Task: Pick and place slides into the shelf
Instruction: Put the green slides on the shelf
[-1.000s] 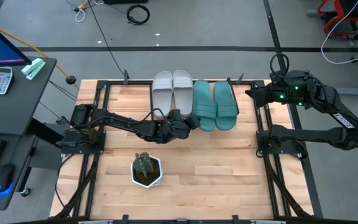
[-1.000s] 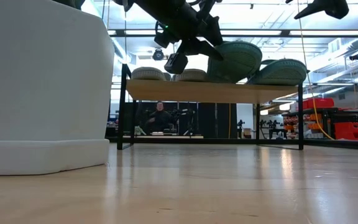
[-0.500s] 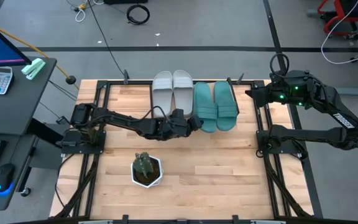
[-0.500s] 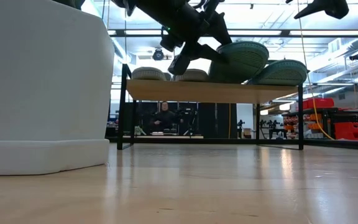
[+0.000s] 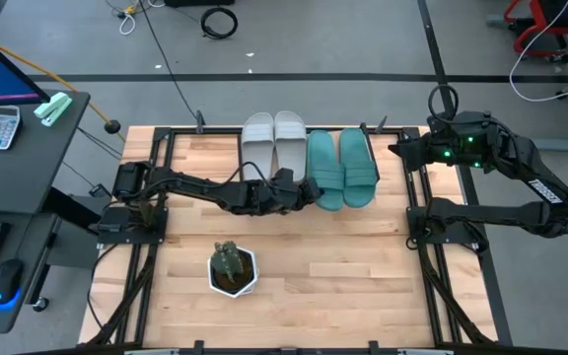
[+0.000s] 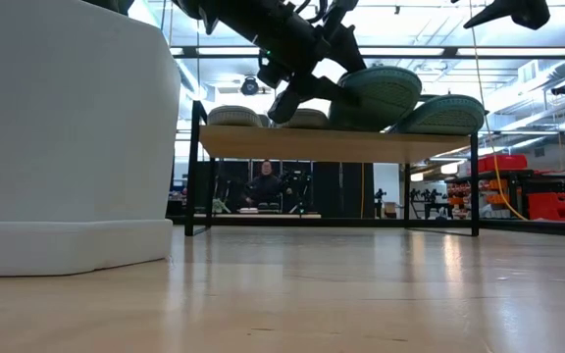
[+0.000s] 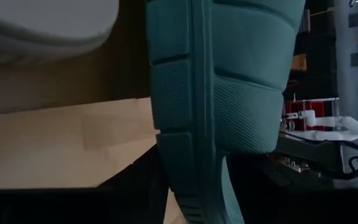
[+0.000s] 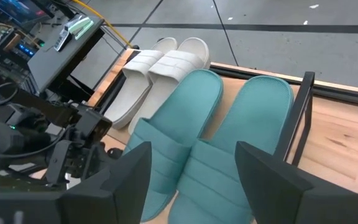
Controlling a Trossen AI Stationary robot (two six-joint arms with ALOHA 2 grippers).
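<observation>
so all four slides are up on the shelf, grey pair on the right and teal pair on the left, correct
Not quite: the sides are swapped. The high view shows the grey pair on the left and the teal pair on the right, all four on the shelf.

Overhead light is even and bright across the worktop [image 5: 294,256] in the high view; shadows under the arms are soft and short. In the low view the ceiling lights [image 6: 263,29] blow out to white, and the wood shows a pale sheen. The white pot [image 6: 67,127] fills the near left, soft-edged (too close to focus). Left wrist view is dim: the teal slide [image 7: 229,93] sits blurred against dark surroundings. Right wrist view is clear and daylight-bright.
</observation>
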